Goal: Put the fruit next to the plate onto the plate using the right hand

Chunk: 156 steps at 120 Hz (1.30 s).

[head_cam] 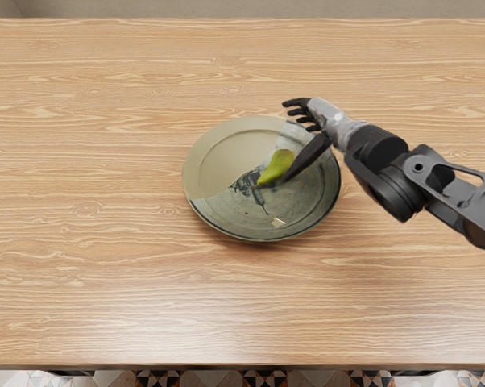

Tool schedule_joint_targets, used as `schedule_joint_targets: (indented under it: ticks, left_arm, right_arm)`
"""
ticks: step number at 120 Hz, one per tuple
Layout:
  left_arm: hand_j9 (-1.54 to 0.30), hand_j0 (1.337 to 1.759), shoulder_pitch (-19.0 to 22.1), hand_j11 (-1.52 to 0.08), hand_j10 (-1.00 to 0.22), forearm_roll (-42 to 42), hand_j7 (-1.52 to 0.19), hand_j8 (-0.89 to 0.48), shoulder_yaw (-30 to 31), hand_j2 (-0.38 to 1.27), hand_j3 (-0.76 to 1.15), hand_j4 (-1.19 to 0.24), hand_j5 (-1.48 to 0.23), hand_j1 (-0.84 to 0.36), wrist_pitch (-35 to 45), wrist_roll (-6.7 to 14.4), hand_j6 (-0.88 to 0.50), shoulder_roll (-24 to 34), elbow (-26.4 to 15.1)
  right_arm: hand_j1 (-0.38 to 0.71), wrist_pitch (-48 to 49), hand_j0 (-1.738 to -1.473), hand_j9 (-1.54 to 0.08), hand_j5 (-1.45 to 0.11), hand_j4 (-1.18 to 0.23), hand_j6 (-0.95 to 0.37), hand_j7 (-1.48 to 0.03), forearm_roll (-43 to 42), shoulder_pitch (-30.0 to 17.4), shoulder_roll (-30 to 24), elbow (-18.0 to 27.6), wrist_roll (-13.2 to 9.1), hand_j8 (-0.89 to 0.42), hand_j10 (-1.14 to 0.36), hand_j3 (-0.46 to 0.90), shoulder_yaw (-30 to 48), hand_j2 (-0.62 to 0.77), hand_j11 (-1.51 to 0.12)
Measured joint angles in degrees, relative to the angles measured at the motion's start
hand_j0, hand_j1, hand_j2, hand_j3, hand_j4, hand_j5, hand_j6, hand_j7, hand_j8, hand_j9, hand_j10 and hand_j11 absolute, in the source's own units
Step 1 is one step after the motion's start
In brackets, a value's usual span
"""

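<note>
A green pear-shaped fruit (pixel 276 167) lies inside the glossy grey-green plate (pixel 226 153), right of the plate's centre. My right hand (pixel 297 135) hovers over the plate's right rim, its arm coming in from the right edge. Its fingers (pixel 300 113) are spread above the rim and hold nothing. The thumb (pixel 308 155) points down-left, and its tip reaches the fruit's right side. Whether the thumb touches the fruit I cannot tell. The left arm does not show.
The plate sits near the middle of a wide wooden table (pixel 89 242). The right forearm and elbow (pixel 404 177) hang over the table to the right of the plate. The table's front edge runs along the bottom of the picture.
</note>
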Motion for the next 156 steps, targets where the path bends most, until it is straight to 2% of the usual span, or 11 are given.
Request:
schedule_joint_targets:
  ticks: [13,27,39,51,71,94,106,124,156]
  left_arm:
    - [0.00,1.658,0.00,0.00,0.00,0.00,0.00,0.00,0.00,0.00,0.00,0.00,0.00,0.35,0.00,0.00,0.00,0.00,0.00]
    - [0.00,1.658,0.00,0.00,0.00,0.00,0.00,0.00,0.00,0.00,0.00,0.00,0.00,0.35,0.00,0.00,0.00,0.00,0.00]
    - [0.00,1.658,0.00,0.00,0.00,0.00,0.00,0.00,0.00,0.00,0.00,0.00,0.00,0.35,0.00,0.00,0.00,0.00,0.00]
    - [0.00,1.658,0.00,0.00,0.00,0.00,0.00,0.00,0.00,0.00,0.00,0.00,0.00,0.35,0.00,0.00,0.00,0.00,0.00]
    - [0.00,1.658,0.00,0.00,0.00,0.00,0.00,0.00,0.00,0.00,0.00,0.00,0.00,0.35,0.00,-0.01,0.00,0.00,0.00]
    - [0.00,1.658,0.00,0.00,0.00,0.00,0.00,0.00,0.00,0.00,0.00,0.00,0.00,0.35,0.00,0.00,0.00,0.00,0.00]
    - [0.00,1.658,0.00,0.00,0.00,0.00,0.00,0.00,0.00,0.00,0.00,0.00,0.00,0.35,0.00,0.00,0.00,0.00,0.00]
    - [0.00,1.658,0.00,0.00,0.00,0.00,0.00,0.00,0.00,0.00,0.00,0.00,0.00,0.35,0.00,0.01,0.00,0.00,0.00]
    - [0.00,1.658,0.00,0.00,0.00,0.00,0.00,0.00,0.00,0.00,0.00,0.00,0.00,0.35,0.00,-0.02,0.00,0.00,-0.02]
  right_arm:
    - [-0.26,9.81,-1.658,-0.12,-0.12,-0.09,-0.09,-0.12,6.54,-0.33,0.35,0.14,0.00,-0.07,-0.07,0.00,4.94,0.07,-0.12]
    - [-0.30,25.80,-1.658,-0.07,-0.07,-0.05,-0.05,-0.07,17.57,-1.86,0.11,0.17,0.00,-0.04,-0.04,0.00,10.74,0.04,-0.07]
    - [-0.32,40.47,-1.658,-0.04,-0.04,-0.03,-0.03,-0.04,24.95,-6.54,0.12,0.16,0.00,-0.03,-0.03,0.00,18.65,0.02,-0.04]
    - [-0.33,47.34,-1.658,-0.03,-0.03,-0.02,-0.02,-0.03,30.09,-12.32,0.10,0.12,0.00,-0.02,-0.02,0.00,25.05,0.01,-0.03]
    - [-0.34,50.74,-1.658,-0.01,-0.01,-0.01,-0.01,-0.01,33.09,-22.76,0.23,0.04,0.00,-0.01,-0.01,0.00,32.48,0.01,-0.01]
    - [-0.35,51.46,-1.658,0.00,0.00,0.00,0.00,0.00,35.18,-36.80,0.74,-0.01,0.00,0.00,0.00,0.00,43.37,0.00,0.00]
    - [-0.35,51.55,-1.658,0.00,0.00,0.00,0.00,0.00,37.55,-41.80,0.38,-0.02,0.00,0.00,0.00,0.00,48.23,0.00,0.00]
    - [-0.35,51.58,-1.658,0.00,0.00,0.00,0.00,0.00,40.15,-46.26,-0.77,-0.02,0.00,0.00,0.00,0.00,54.20,0.00,0.00]
    - [-0.35,51.60,-1.658,0.00,0.00,0.00,0.00,0.00,46.37,-48.24,-8.29,-0.11,0.00,0.00,0.00,0.00,59.20,0.00,0.00]
